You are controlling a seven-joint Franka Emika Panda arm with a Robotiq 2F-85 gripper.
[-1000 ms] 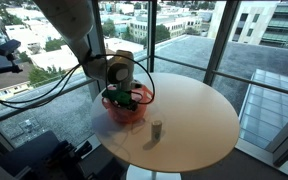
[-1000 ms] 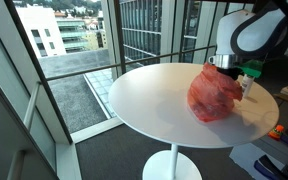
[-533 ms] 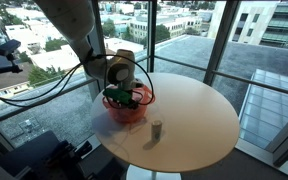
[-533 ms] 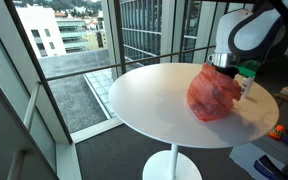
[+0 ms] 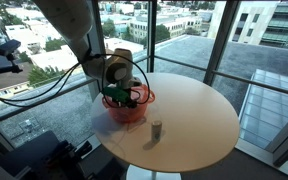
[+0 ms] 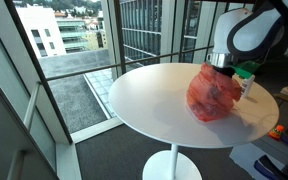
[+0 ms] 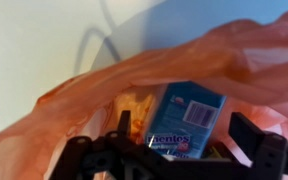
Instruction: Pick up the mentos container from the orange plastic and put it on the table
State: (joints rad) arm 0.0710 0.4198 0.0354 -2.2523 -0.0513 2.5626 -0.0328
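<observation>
Where my gripper (image 7: 184,135) hangs: over orange plastic (image 7: 234,55) on table (image 5: 199,115).
Contents: mentos container (image 7: 189,112), lower centre of frame.
Jaws: wide, flanking it.

Kind of place: an upper-storey office or lab room in a city is indicated; which of the two cannot be settled.
Windows: floor-to-ceiling glass panes (image 6: 74,60) set in dark metal frames (image 5: 219,40) are seen in both exterior views.
Outlook: rooftops and multi-storey city buildings (image 5: 154,22) are seen below and beyond the glass.
Furniture: a round table with a smooth pale beige top (image 6: 149,95) is carried on a white pedestal foot (image 6: 171,162).
Equipment: a large white robot arm (image 5: 74,25) is seen reaching over the table, with black cables (image 5: 44,88) strung beside it above dark gear (image 5: 44,155).
</observation>
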